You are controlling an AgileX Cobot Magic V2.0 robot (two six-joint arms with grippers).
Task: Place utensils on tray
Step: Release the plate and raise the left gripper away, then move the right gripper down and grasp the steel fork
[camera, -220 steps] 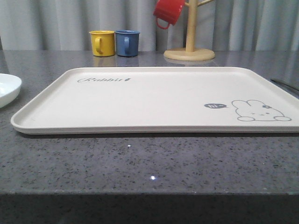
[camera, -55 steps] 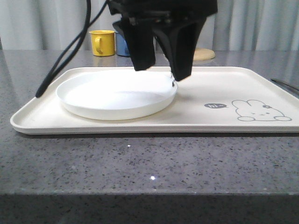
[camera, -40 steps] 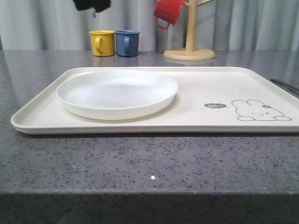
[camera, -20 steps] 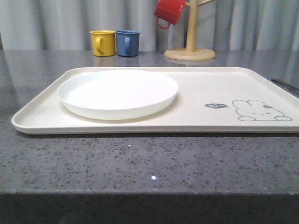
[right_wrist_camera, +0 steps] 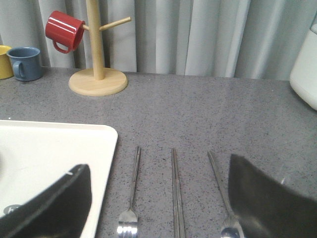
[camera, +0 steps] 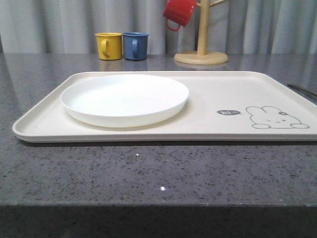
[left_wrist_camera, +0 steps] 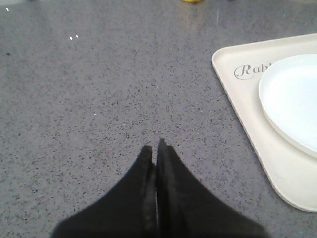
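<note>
The white plate (camera: pixel 125 99) lies flat on the left half of the cream tray (camera: pixel 223 91), nothing touching it. In the left wrist view my left gripper (left_wrist_camera: pixel 155 151) is shut and empty over bare counter, beside the tray's (left_wrist_camera: pixel 233 91) corner and the plate (left_wrist_camera: pixel 292 99). In the right wrist view the fork (right_wrist_camera: pixel 132 188), chopsticks (right_wrist_camera: pixel 176 193) and spoon (right_wrist_camera: pixel 220 191) lie side by side on the counter just off the tray's (right_wrist_camera: pixel 49 148) edge. My right gripper (right_wrist_camera: pixel 158 163) hangs open above them, holding nothing.
A yellow mug (camera: pixel 109 45) and a blue mug (camera: pixel 135 45) stand behind the tray. A wooden mug tree (camera: pixel 201 57) carries a red mug (camera: pixel 179 12). A white appliance (right_wrist_camera: pixel 304 74) stands on the counter past the spoon. Grey curtains close the back.
The plate came from the counter's left edge onto the tray. The left arm that set it down lifted away up-left and left the front view; the plate stays put.
</note>
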